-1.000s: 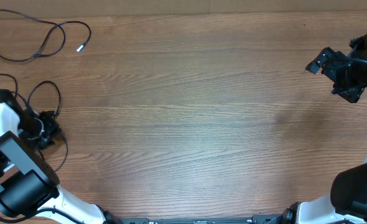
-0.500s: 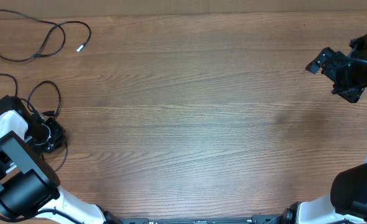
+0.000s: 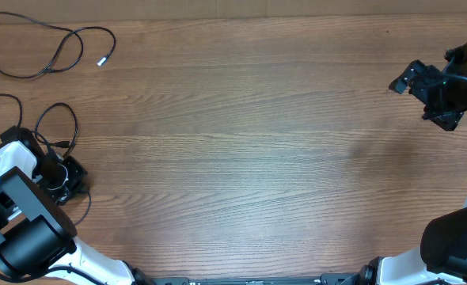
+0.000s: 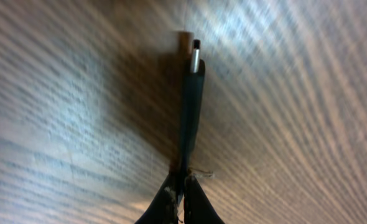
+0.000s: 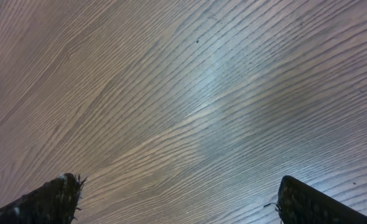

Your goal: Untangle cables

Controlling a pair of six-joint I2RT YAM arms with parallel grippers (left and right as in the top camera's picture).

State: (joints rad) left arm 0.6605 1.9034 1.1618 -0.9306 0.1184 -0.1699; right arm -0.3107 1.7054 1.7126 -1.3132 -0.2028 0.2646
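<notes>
While the right arm (image 3: 443,95) hung over the right edge of the brown wood-grain bench (image 3: 241,142), the left fingers (image 4: 163,208) were pinched tight on the plug end of a thin black cable (image 3: 59,104) beside the left edge, their two tips meeting with no gap. Seen from the left wrist, the black plug sleeve (image 4: 190,118) stuck straight out from between the tips, its small silvery metal pin (image 4: 195,57) pointing away from them; whether it touched the wood could not be told. From overhead, that cable's loose loops curled on the bench just beyond the left arm (image 3: 16,198), toward the far edge, with one strand trailing on the near side of the fingers. A second thin black cable (image 3: 81,46) lay well apart from it in the far left corner, in an open loop, its silvery-white tip (image 3: 101,61) resting on the wood on the side toward the middle of the bench. The right fingers (image 5: 56,196) stood spread wide, with nothing between them but bare wood grain.
</notes>
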